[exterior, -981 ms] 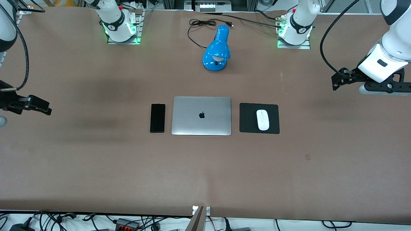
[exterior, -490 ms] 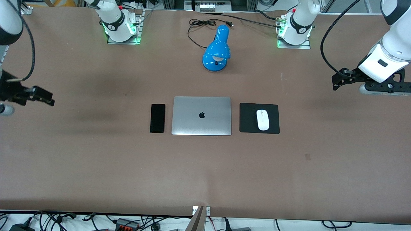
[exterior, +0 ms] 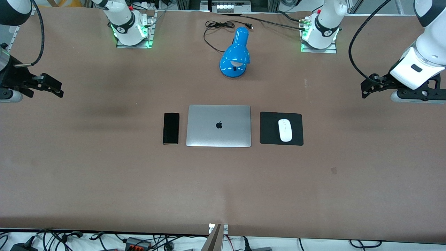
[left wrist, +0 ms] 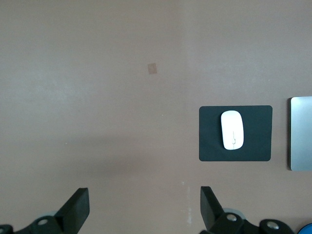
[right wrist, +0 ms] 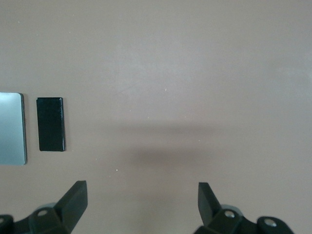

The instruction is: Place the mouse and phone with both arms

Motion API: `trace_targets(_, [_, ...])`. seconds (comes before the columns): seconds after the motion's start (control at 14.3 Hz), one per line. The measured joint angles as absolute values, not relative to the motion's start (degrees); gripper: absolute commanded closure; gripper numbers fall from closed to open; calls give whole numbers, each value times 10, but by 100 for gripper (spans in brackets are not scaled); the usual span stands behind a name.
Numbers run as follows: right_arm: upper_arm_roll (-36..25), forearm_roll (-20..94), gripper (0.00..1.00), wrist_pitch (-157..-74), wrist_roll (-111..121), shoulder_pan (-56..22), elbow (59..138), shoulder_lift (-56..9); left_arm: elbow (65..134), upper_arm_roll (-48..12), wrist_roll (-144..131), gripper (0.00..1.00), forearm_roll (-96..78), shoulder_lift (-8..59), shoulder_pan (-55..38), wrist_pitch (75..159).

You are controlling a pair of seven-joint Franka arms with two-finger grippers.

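Mouse (exterior: 285,130) sits on the black mouse pad (exterior: 270,129), right beside the closed laptop (exterior: 218,126) toward the left arm's end. Phone (exterior: 171,128) lies flat on the table (exterior: 223,188) just beside the laptop toward the right arm's end. Left gripper (left wrist: 144,208) hangs wide open and empty over bare table, well apart from the mouse. Right gripper (right wrist: 141,204) is the same, spread wide, holding nothing, well apart from the phone.
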State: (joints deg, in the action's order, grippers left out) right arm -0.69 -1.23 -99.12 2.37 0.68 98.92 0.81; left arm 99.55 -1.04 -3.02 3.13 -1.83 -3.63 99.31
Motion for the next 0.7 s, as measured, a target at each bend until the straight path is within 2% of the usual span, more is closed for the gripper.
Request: trace_targets(0.7, [-7,-12,0,-977,24,7,994,21,992,-11,-30,0,31,-18,-37,993])
